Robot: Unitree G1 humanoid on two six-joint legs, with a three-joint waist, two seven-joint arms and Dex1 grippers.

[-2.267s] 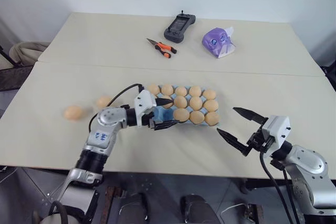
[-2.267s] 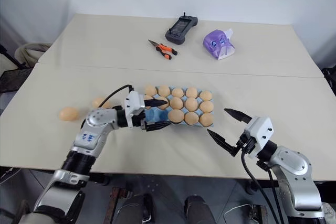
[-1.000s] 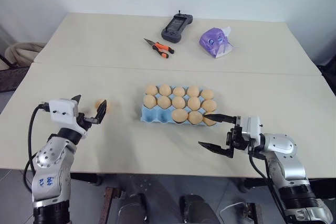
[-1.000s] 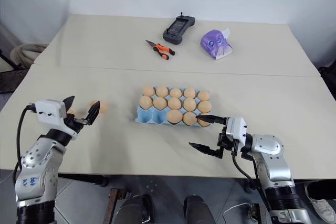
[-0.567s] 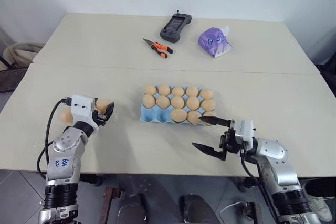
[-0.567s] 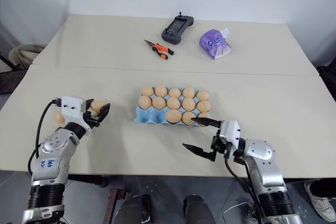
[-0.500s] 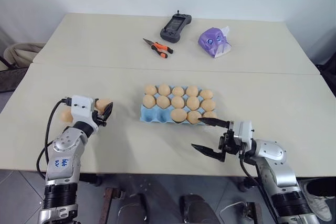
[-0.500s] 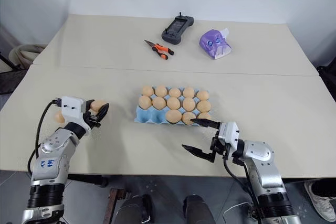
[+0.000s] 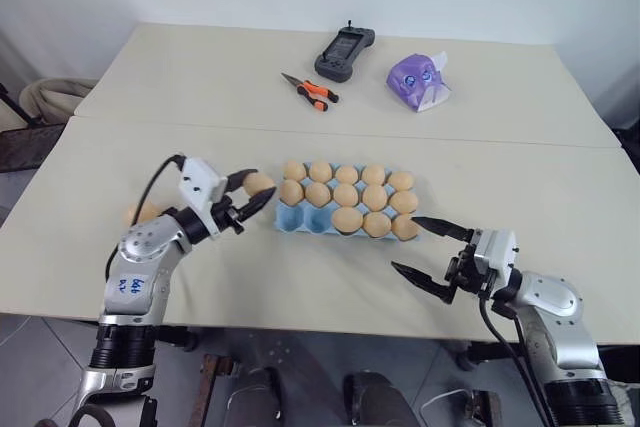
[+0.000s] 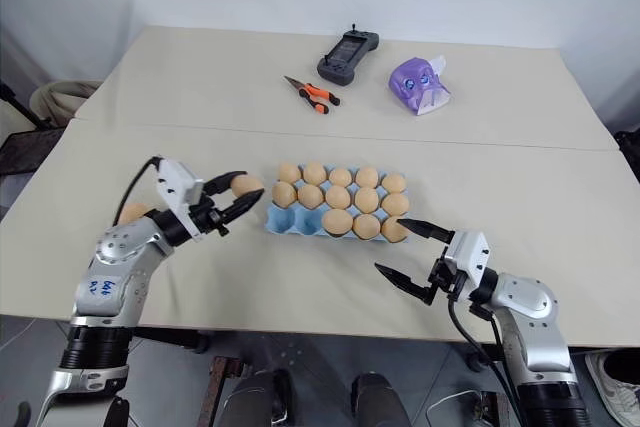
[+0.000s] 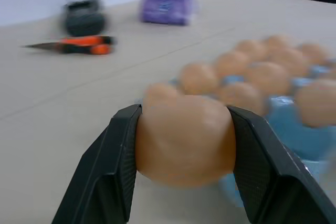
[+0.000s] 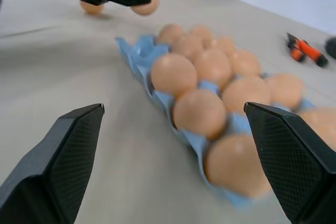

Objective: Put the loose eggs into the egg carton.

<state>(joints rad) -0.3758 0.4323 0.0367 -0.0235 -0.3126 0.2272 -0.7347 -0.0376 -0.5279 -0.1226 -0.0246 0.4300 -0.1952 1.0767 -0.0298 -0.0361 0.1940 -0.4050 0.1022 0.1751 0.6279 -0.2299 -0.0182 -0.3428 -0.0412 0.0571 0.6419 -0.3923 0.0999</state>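
Egg (image 9: pixel 259 184) pinched in left claw (image 9: pixel 253 197), just beside the left end of the blue carton (image 9: pixel 299 217) mid-tabletop (image 9: pixel 300 277). Another egg (image 9: pixel 143 213) loose toward the left edge. Right claw (image 9: pixel 428 252) spread wide, empty, near the carton's front right corner.

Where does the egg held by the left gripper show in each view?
Left eye: egg, just left of the egg carton.
Right eye, same spot.
Left wrist, centre foreground, clamped.
Right wrist, top, beyond the carton.
Shared landmark: orange-handled pliers.
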